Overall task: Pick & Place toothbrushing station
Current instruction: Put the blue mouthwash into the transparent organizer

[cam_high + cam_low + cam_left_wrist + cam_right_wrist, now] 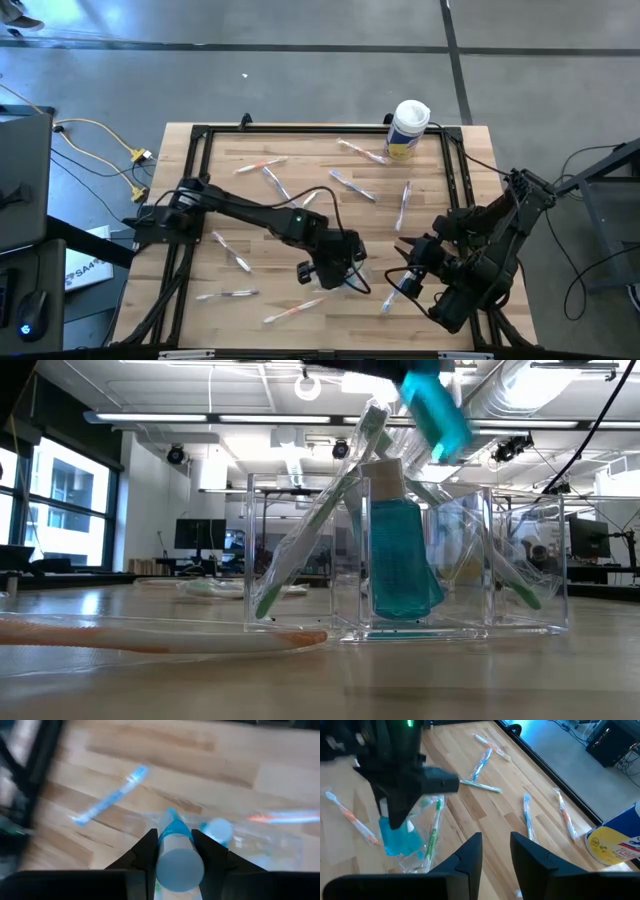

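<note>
A clear plastic holder (pixel 520 560) with several compartments stands on the table's near middle. In it are a green toothbrush (pixel 300 550) leaning on its wall and an upright teal bottle (pixel 400 555) with a white cap. My left gripper (pixel 330 268) is above the holder, shut on a second small blue bottle (pixel 437 408). In the right wrist view the holder (pixel 417 855) sits under that gripper. My right gripper (pixel 408 258) is open and empty, just right of the holder. My left gripper pinches the small blue bottle between its two fingers, on the sides just below its white cap (pixel 176 836). The fingers (pixel 146 854) come from above, pointing down. The bottle hangs tilted, lifted clear above the holder's compartments.
Wrapped toothbrushes lie scattered over the table, among them an orange one (pixel 150 635) in front of the holder and a blue one (pixel 112 795). A white canister with a yellow label (pixel 408 128) stands at the far edge. A black frame (pixel 200 150) rims the table.
</note>
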